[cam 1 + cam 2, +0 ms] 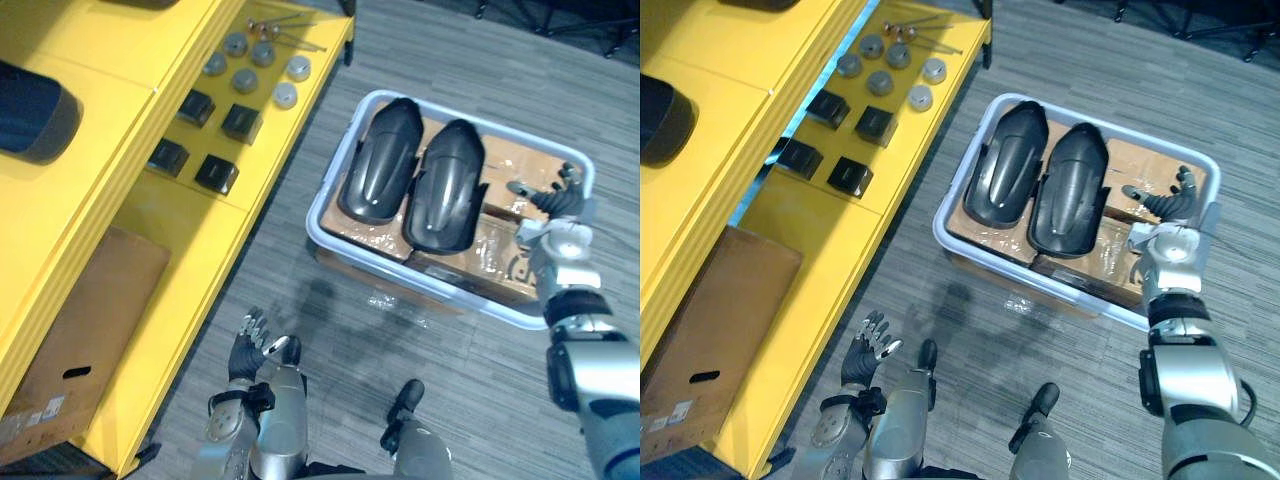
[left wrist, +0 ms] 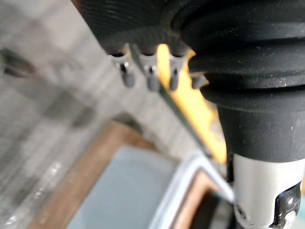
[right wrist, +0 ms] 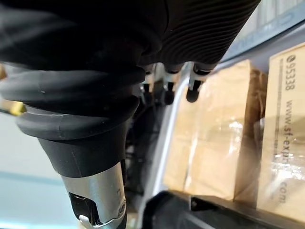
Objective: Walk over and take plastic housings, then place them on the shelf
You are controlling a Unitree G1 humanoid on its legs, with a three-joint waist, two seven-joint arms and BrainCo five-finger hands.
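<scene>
Housings in centre bin; we see right robot hand open over it, left robot hand open lower left, both empty.

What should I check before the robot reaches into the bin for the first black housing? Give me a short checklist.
1. Housings uncovered: left housing and right housing lie side by side on top in the bin, with nothing over them. Ok.
2. Right robot hand free: fingers spread, holding nothing, above the bin's right side. Ok.
3. Left robot hand free: fingers relaxed, low beside the yellow shelf. Ok.
4. Contact with a housing: the right robot hand is apart from the right housing. Ok.
5. Shelf room: bare yellow between the small black parts and the cardboard box; whether it is enough for a housing, cannot tell.
</scene>
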